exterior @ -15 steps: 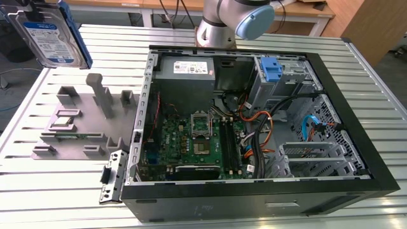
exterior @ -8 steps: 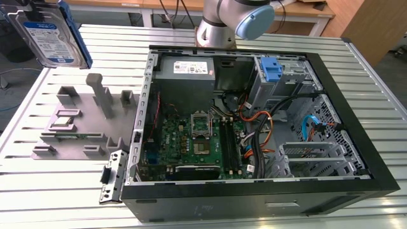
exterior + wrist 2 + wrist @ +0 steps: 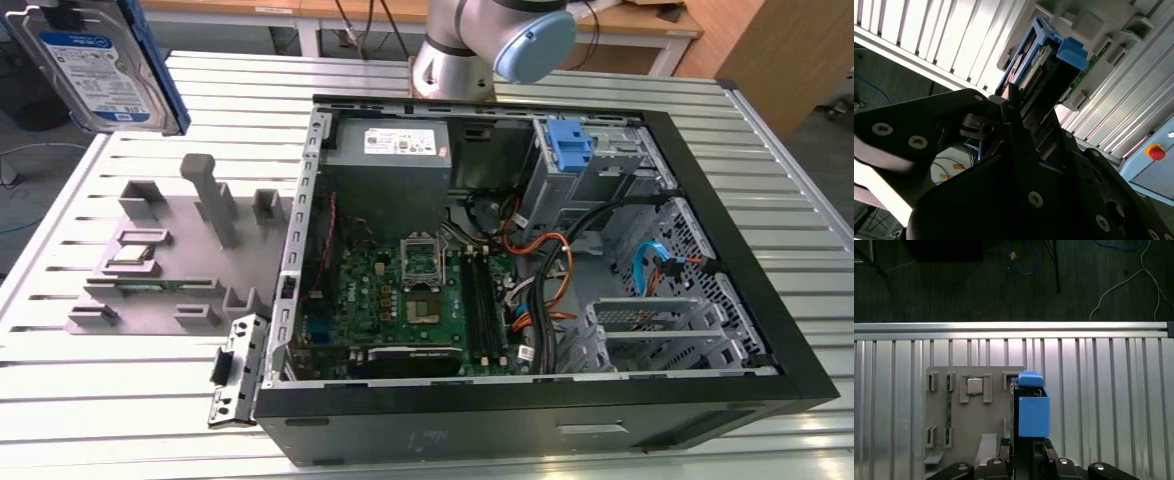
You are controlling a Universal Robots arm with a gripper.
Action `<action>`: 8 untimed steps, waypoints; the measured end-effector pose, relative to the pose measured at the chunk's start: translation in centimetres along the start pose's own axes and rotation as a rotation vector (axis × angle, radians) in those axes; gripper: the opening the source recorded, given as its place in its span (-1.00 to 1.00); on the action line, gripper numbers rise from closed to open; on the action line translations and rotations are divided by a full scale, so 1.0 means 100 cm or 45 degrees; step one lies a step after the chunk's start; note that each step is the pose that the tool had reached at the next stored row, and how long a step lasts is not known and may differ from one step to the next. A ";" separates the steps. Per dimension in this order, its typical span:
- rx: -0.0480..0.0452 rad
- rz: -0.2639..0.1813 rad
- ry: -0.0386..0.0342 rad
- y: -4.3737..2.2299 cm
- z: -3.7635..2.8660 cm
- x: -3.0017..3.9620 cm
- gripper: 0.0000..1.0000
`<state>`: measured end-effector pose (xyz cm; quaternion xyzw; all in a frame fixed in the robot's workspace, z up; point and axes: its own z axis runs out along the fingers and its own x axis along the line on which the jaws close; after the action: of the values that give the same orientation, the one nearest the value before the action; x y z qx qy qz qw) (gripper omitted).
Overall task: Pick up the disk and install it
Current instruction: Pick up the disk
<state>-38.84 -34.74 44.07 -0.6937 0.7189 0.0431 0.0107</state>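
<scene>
The disk (image 3: 100, 65) hangs in the air, high above the table's corner at the exterior view's far left, upright, with its blue-and-white label facing the camera and blue rails on its sides. In both wrist views my gripper (image 3: 1027, 450) (image 3: 1016, 107) is shut on the disk (image 3: 1032, 410) (image 3: 1046, 62), black fingers clamping its broad faces. The blue rail end points away from the gripper. Below it lies the grey fixture plate (image 3: 976, 432) on the slatted table.
An open computer case (image 3: 747, 300) lies on the metal table, with a motherboard (image 3: 414, 300), grey power supply (image 3: 387, 145), cables and a blue-tabbed drive bay (image 3: 571, 150). The grey fixture plate (image 3: 174, 270) with upright posts sits beside it. A small silver chip (image 3: 974, 386) rests in the fixture.
</scene>
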 end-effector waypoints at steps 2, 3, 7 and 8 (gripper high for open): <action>0.000 0.000 0.0001 -0.0001 -0.0004 0.0000 -0.31; 0.000 0.000 0.0001 -0.0001 -0.0007 -0.0001 -0.31; 0.000 0.000 0.0003 -0.0014 -0.0009 -0.0001 -0.31; 0.000 0.000 0.0002 -0.0021 -0.0008 -0.0001 -0.31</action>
<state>-38.63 -34.74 44.15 -0.6938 0.7188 0.0431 0.0106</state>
